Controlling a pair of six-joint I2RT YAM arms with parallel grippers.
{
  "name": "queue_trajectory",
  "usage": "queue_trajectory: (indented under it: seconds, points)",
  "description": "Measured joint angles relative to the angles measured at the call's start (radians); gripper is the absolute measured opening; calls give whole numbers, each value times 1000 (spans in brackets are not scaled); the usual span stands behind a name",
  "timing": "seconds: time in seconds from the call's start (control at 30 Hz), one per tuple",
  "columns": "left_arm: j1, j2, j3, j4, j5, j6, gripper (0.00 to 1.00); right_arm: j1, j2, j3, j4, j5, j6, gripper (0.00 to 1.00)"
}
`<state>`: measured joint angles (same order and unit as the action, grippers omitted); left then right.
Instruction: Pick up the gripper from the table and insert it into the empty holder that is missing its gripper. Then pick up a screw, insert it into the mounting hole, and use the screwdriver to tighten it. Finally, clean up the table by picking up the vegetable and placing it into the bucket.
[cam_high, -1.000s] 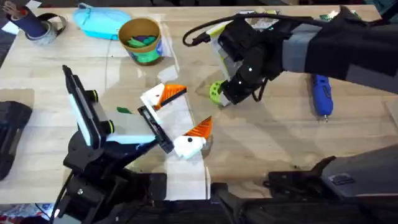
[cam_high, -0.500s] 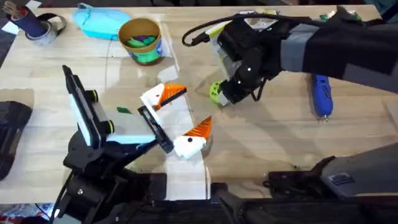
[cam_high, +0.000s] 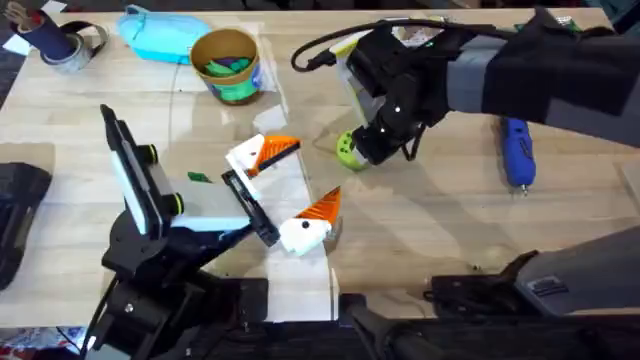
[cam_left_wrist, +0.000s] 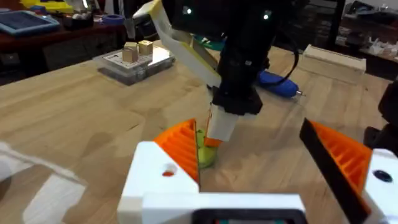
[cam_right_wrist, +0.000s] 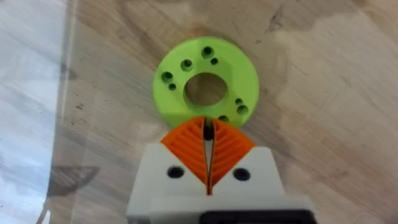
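R gripper (cam_right_wrist: 208, 142) nudged fwd, pinched closed

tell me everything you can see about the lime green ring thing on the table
The lime green ring is a flat round disc, plastic-looking, with a large centre hole and several small holes around its face. It lies flat on the wooden table, right of the middle. The right end effector sits at its edge, its orange ribbed pads pressed together.
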<state>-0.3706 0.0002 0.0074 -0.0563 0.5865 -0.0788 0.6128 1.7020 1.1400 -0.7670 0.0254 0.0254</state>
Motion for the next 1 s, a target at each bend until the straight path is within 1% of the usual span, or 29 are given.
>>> queue_trajectory:
  seconds: [0.2,0.33,0.43,0.67,0.73,0.8,1.0]
  points:
    - [0,0,0,0,0,0,992,0,4,12,-15,0,-1,6]
    - [0,0,0,0,0,0,992,0,7,53,-43,0,-5,6]
    - [0,0,0,0,0,0,992,0,4,123,-75,0,-4,6]
    - [0,0,0,0,0,0,992,1,-22,366,-189,-7,-16,6]
    - [0,0,0,0,0,0,992,5,-32,414,-202,-31,-35,6]
    - [0,0,0,0,0,0,992,13,-43,443,-201,-82,-51,6]
    - [0,0,0,0,0,0,992,41,-52,451,-176,-231,-55,6]
